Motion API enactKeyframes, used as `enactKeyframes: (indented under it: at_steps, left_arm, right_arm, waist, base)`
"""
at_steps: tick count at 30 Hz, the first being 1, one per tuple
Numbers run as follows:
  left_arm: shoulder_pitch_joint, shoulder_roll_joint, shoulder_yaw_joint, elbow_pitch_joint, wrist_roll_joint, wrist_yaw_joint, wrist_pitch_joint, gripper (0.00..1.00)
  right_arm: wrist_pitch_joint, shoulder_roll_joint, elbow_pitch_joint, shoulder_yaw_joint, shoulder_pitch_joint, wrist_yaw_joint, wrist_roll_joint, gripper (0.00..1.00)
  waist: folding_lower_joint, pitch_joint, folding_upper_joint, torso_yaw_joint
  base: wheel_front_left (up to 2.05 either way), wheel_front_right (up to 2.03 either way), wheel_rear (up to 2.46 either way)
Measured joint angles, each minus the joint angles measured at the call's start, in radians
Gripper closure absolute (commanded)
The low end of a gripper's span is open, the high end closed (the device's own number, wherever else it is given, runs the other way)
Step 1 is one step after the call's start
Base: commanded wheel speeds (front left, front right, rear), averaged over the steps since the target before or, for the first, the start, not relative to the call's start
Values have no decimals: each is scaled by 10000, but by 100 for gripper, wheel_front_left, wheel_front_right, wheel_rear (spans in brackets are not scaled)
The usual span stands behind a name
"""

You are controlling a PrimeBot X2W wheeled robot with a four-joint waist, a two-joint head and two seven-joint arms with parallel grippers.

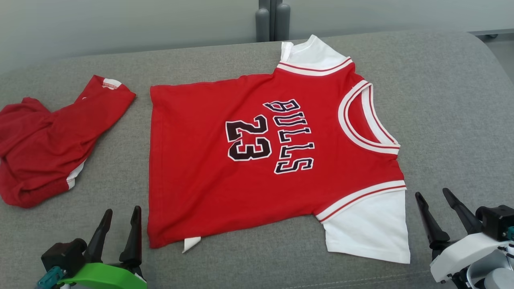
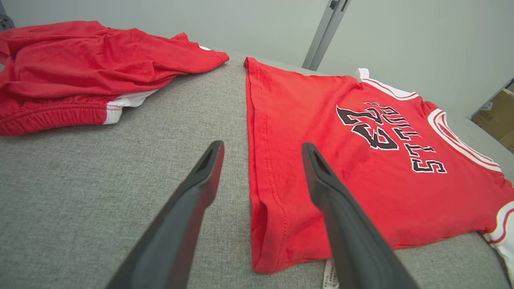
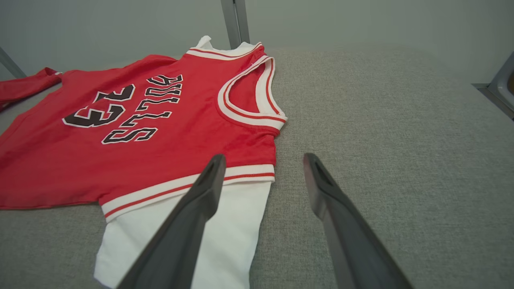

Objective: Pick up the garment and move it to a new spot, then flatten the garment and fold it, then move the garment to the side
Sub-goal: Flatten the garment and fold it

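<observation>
1. A red short-sleeved basketball jersey [image 1: 192,160] with white sleeves, white-and-red trim and the black print "BULLS 23" lay spread flat across the middle of the head view, on a grey woven fabric surface [image 1: 441,100].
2. Its neckline pointed to the right of the frame and its hem to the left. One white sleeve reached the upper centre and the other the lower right.
3. A small white label tab [image 1: 191,243] stuck out from under the lower hem corner.
4. A crumpled red garment with white edging [image 1: 44,156] lay at the left of the frame, apart from the jersey with bare grey fabric between them.
5. The left gripper [image 1: 123,209], dark-fingered on a green body, sat at the lower left with its fingers spread and nothing between them. It was just beside the jersey's lower hem corner. In the left wrist view one finger crossed in front of the jersey, and whether it touched the cloth could not be told.
6. The right gripper [image 1: 431,192], on a white body, sat at the lower right with its fingers spread and empty, near the lower white sleeve. In the right wrist view one finger crossed in front of that sleeve.
7. Two grey upright posts [image 1: 273,20] stood at the top centre, behind the surface.
</observation>
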Motion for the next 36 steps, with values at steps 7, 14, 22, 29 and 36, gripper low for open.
enactKeyframes:
  at_steps: [7, 14, 22, 29, 36]
  left_arm:
    - [8, -56, 117, -207, 399, 4, 0, 0]
    - [66, -242, -33, -263, 872, 2, -2, 0]
    - [434, -253, -107, -270, 1168, 2, 0, 0]
    - [453, -291, -69, -288, 1285, 2, 0, 0]
    - [409, -368, 100, -259, 1298, 2, -2, 0]
  right_arm:
    - [-15, 115, -134, -27, -259, -174, -943, 0]
    - [-13, 470, -111, -215, -343, -268, -1501, 0]
    - [-13, 842, -435, -1014, -340, -353, -2207, 0]
    - [-13, 1045, -401, -1360, -326, -357, -2527, 0]
    - [-15, 1519, -353, -1599, -332, -368, -2871, 0]
  waist:
    - [0, -234, 0, 158]
    - [0, -495, 0, 276]
    - [0, -709, 0, 469]
    - [0, -705, 0, 508]
    - [0, -778, 0, 497]
  base:
    - [0, 0, 0]
    - [0, 0, 0]
    - [0, 0, 0]
    - [0, 0, 0]
    - [0, 0, 0]
